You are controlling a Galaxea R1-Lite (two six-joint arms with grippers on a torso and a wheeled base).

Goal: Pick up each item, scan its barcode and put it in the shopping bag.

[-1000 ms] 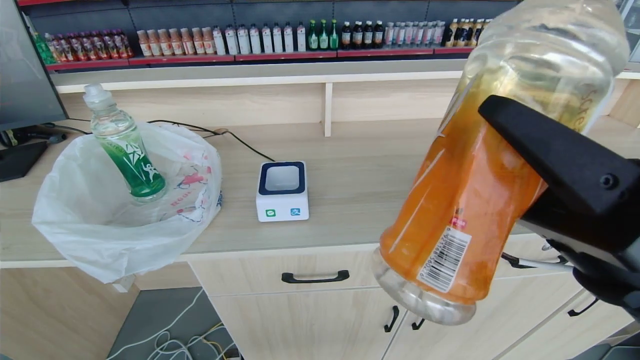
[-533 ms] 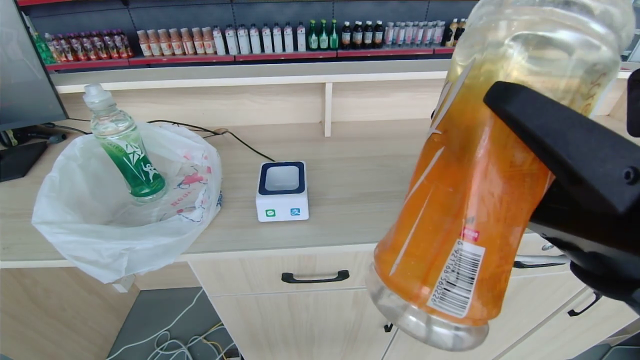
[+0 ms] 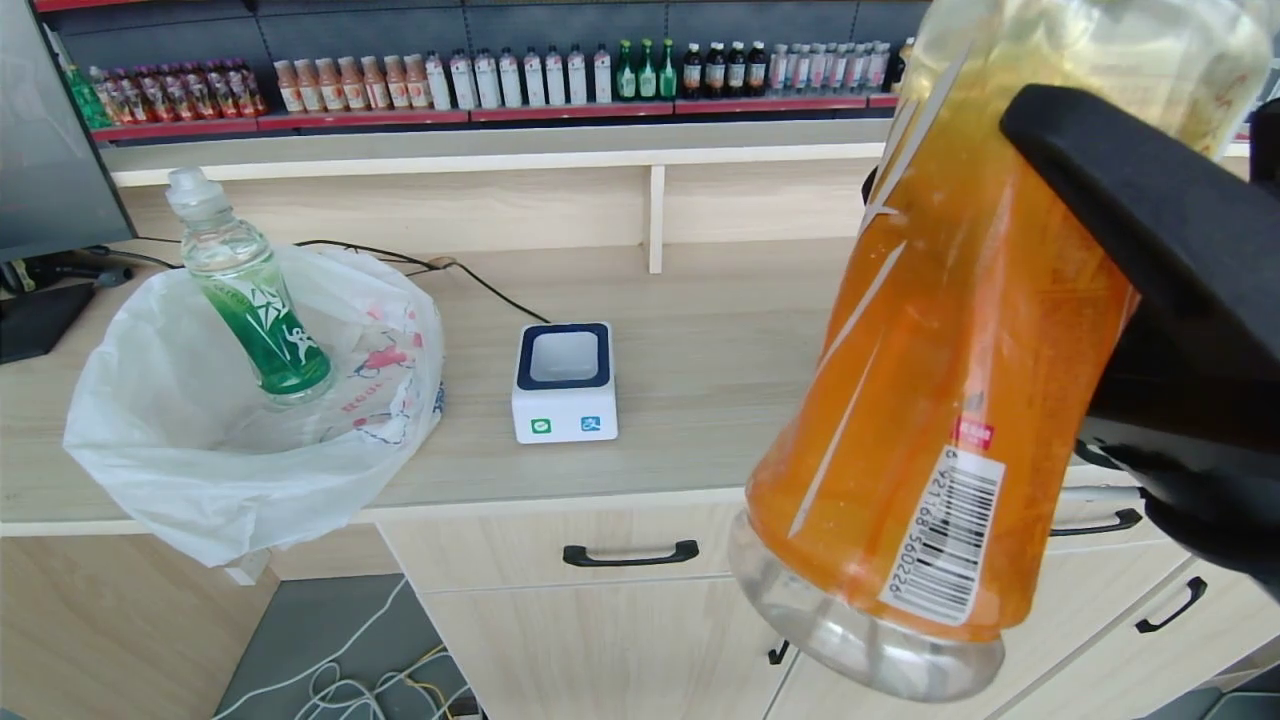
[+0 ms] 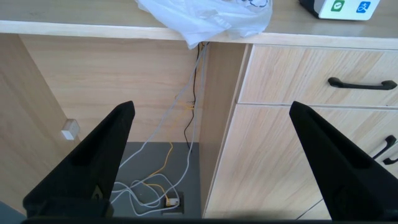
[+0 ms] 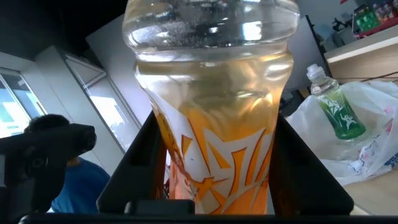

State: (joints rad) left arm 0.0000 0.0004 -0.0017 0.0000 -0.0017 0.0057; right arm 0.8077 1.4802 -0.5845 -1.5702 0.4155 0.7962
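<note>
My right gripper (image 3: pixel 1010 230) is shut on a large orange-labelled drink bottle (image 3: pixel 960 380), held up close in the head view at the right, tilted, barcode (image 3: pixel 945 535) facing out near its base. The same bottle (image 5: pixel 214 130) sits between the black fingers (image 5: pixel 140 165) in the right wrist view. A white barcode scanner (image 3: pixel 565 380) rests mid-counter. To its left lies the white shopping bag (image 3: pixel 170 440) with a green-labelled bottle (image 3: pixel 250 295) leaning inside it. My left gripper (image 4: pixel 208 162) hangs open below the counter edge, in front of the cabinet, holding nothing.
A black cable (image 3: pixel 470 275) runs behind the scanner. A dark monitor (image 3: pixel 50 140) stands at the far left. Shelves of bottles (image 3: pixel 560 75) line the back wall. Drawers with black handles (image 3: pixel 630 553) sit under the counter; loose wires (image 4: pixel 155 186) lie on the floor.
The orange bottle in my right gripper has risen and come nearer the head camera, its base swinging lower in view. Bag, green bottle and scanner stayed put.
</note>
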